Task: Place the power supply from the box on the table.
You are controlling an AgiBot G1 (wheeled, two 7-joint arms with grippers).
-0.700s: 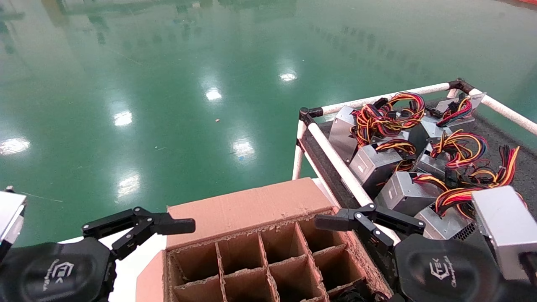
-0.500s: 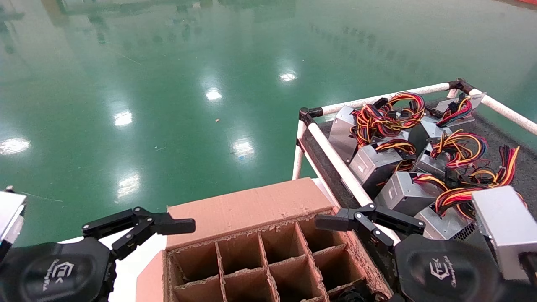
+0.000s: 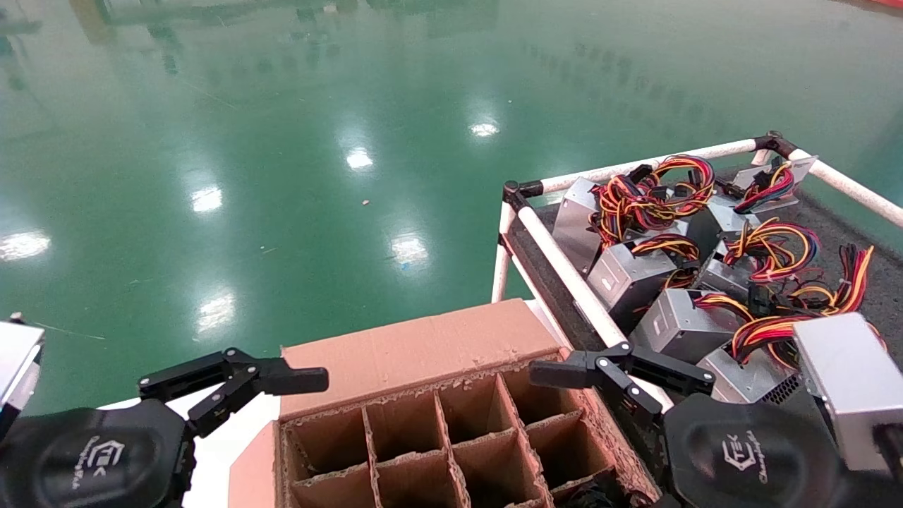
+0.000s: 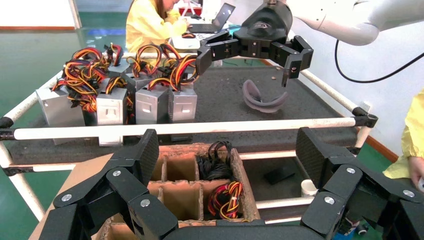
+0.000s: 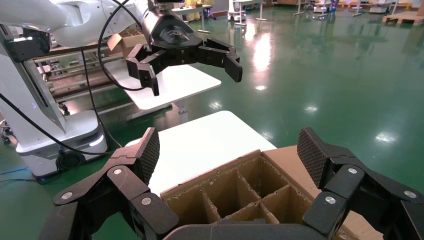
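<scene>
The left claw [image 3: 271, 384] hovers at the box's left side, above the white surface there, its fingers spread wide and holding nothing. In the right wrist view it [image 5: 192, 67] shows farther off, palm turned towards the right claw and both fingers angled outward. The right claw [image 3: 585, 377] hangs over the box's right edge, beside the desk's near white rail, likewise spread wide and empty; the left wrist view shows it [image 4: 250, 60] above the desk's dark surface with fingers parted.

The box [image 3: 423, 349] sits between the 2 claws, its plain flap folded away from the robot and its frayed dividers forming square cells. Most cells seen from the head camera look empty. In the left wrist view, cells along the side nearest the robot hold bundles of black, red and yellow cables [image 4: 222, 197]; the unit beneath them cannot be made out.

The desk [image 3: 857, 233] stands to the right of the box, carrying several silver power supplies [image 3: 631, 279] with coloured cable bundles, crowded near its left rail.
</scene>
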